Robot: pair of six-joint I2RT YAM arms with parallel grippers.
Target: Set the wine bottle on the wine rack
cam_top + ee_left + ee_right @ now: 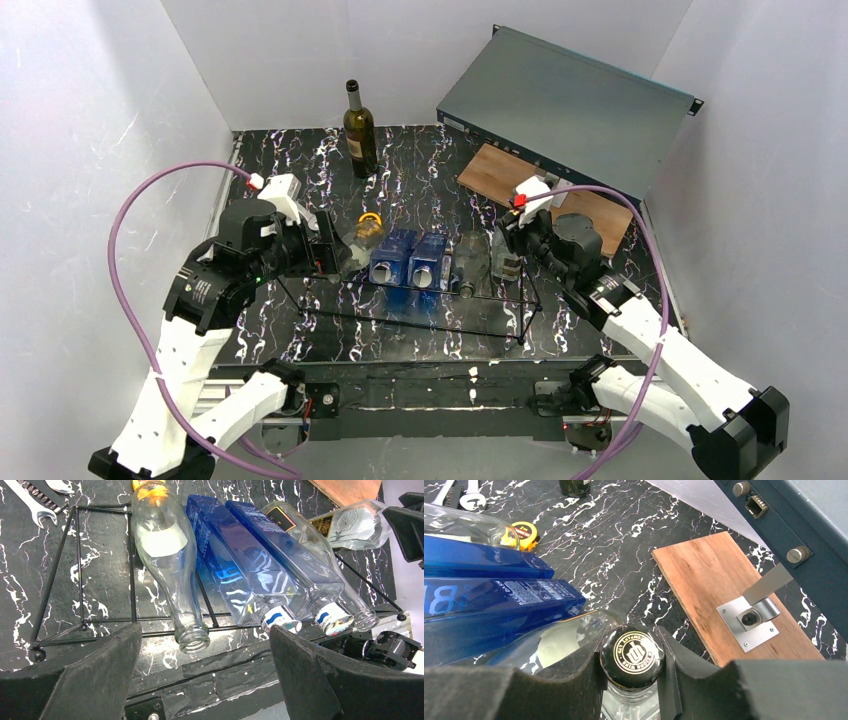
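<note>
The wine rack (410, 325), a low black wire frame, stands mid-table; it also shows in the left wrist view (131, 570). On it lie a clear bottle (165, 550), two blue bottles (235, 565) and another clear bottle (320, 545). My right gripper (632, 652) is shut on the black cap (632, 656) of a clear glass bottle (507, 258) at the rack's right end, beside the last laid bottle. My left gripper (205, 672) is open and empty at the rack's left end, near the clear bottle's mouth. A dark wine bottle (360, 130) stands upright at the back.
A grey-blue equipment case (565, 105) leans at the back right over a wooden board (714, 590) with a metal latch (751, 617). A yellow tape measure (524, 534) and wrenches (30, 505) lie behind the rack. White walls enclose the table.
</note>
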